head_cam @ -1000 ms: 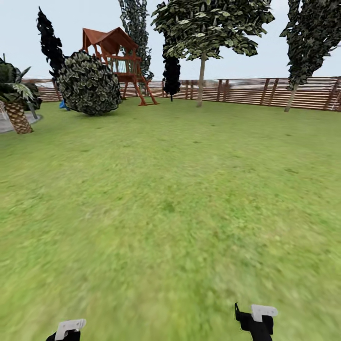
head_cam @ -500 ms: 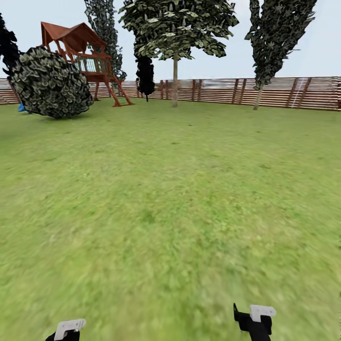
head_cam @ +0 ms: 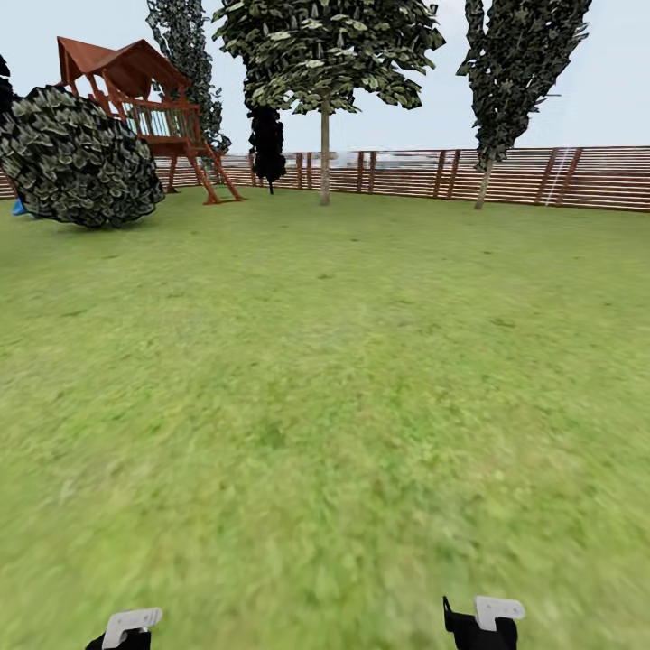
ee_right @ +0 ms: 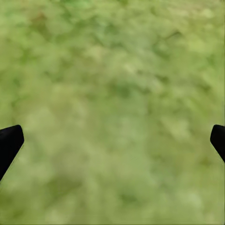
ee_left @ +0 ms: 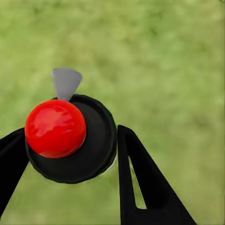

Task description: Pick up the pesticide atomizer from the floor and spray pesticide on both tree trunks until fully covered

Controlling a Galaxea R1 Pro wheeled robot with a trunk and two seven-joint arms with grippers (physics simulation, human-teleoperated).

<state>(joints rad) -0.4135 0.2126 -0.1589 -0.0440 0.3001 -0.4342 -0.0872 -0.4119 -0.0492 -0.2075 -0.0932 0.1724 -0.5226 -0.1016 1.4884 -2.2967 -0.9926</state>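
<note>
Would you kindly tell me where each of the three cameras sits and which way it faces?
Head view: on the robot's head, looking forward and down over the lawn to the fence and trees; both arms' tips show at the bottom edge.
Left wrist view: near the left claw, looking down at grass past the atomizer between its fingers.
Right wrist view: near the right claw, fingertips wide apart, over grass.
All views share the lawn.

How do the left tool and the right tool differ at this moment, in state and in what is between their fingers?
The left tool is shut on the atomizer, a black round body with a red cap, seen from above; the right tool holds nothing. The left tool's fingers sit close against the atomizer, while the right tool's fingers stand wide apart. Both have black fingers and point down at the grass.
</note>
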